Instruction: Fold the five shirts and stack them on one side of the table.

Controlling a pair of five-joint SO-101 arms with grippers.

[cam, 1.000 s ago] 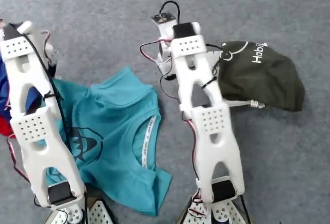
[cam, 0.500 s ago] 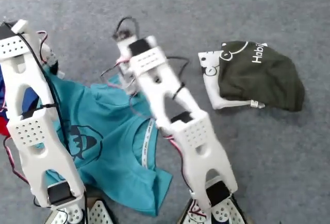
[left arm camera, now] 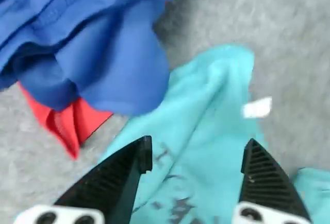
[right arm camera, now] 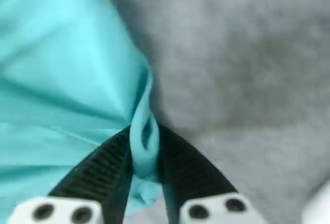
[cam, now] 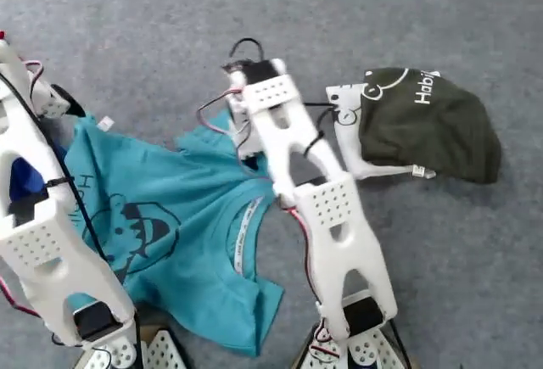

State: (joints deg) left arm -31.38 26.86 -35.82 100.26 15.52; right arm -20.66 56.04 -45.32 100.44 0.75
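- Since a second ago the right arm has swung toward 9 o'clock, away from the dark green shirt (cam: 428, 123). Its right gripper (cam: 244, 142) now sits on the far edge of the teal shirt (cam: 170, 225).
- We also see that the left arm has drawn off toward 9 o'clock. The teal shirt lies more spread out than before, with more of its dark print uncovered.
- That teal shirt lies at about 7 o'clock on the grey counter (cam: 441, 259), between the two arms.
- Up close, the right gripper (right arm camera: 144, 131) is nearly closed, its jaws pinching a raised fold at the edge of the teal shirt.
- Over at 9 o'clock the left gripper (left arm camera: 198, 144) stands wide with nothing in it. It hovers over a teal corner that carries a white tag (left arm camera: 258, 107).
- Just beside that corner lies a bunched blue shirt (left arm camera: 93, 54), and a red shirt (left arm camera: 67, 123) pokes out from under it.
- At 2 o'clock the dark green shirt lies folded on a white cloth (cam: 348, 127). This looks to us like another folded shirt, though we cannot be sure.
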